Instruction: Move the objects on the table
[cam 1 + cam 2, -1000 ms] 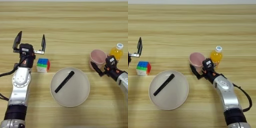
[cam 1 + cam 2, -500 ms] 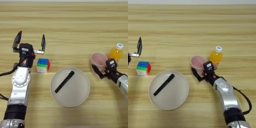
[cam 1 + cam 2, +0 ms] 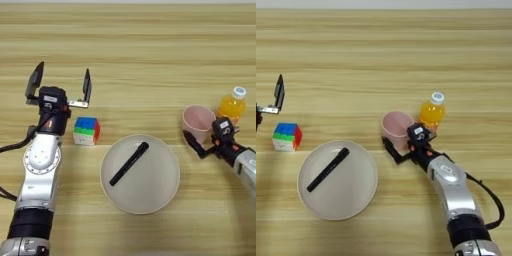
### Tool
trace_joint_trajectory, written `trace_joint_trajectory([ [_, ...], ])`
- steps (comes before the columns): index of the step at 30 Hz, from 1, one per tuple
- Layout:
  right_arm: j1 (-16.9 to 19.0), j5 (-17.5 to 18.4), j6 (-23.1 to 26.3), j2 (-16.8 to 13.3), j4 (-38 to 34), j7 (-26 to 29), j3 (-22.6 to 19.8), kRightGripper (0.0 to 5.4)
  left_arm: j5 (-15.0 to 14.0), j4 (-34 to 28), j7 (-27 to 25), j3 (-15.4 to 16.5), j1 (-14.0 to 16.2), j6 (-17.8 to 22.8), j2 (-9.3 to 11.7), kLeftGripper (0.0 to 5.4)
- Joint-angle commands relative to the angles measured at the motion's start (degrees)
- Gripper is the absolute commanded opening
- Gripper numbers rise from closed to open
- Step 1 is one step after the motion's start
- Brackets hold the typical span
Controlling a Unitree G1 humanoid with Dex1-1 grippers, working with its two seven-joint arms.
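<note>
Pen (image 3: 129, 164) lies slantwise inside the round beige plate (image 3: 165, 195), which sits near the front edge of the desk (image 3: 140, 55), about midway along it; judged from that, one of the objects has reached a resting place. Three others look unplaced. The puzzle cube (image 3: 86, 130) stands on bare wood just left of the plate, and the left gripper (image 3: 60, 86) hangs behind it with its two black fingers wide apart, holding nothing. Toward the desk's right edge the pink cup (image 3: 397, 129) stands upright with the orange juice bottle (image 3: 432, 112) just beside it on the right. The right gripper (image 3: 401, 150) is at the cup's near side, one finger reaching under its left wall; the claw is open, not clamped on the cup.
</note>
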Motion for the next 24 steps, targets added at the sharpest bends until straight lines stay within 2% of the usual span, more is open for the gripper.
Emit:
trace_joint_trajectory([
  [1, -1.12, 0.95, -1.01, 0.12, -2.16, -0.84, -1.05, 5.37, 0.07, 0.60, -0.37, 0.03, -0.72, -0.44, 0.62, 5.40],
  [18, -1.03, 4.63, -3.17, 0.27, -9.48, -0.11, -2.50, 5.37, 0.14, 1.30, -0.27, -0.06, -1.18, -0.77, 0.47, 5.40],
  [24, 0.03, 6.52, -3.30, 0.14, -14.59, 0.59, -2.52, 5.37, 0.25, 1.35, -0.78, -0.47, -0.80, -0.59, 0.61, 5.40],
])
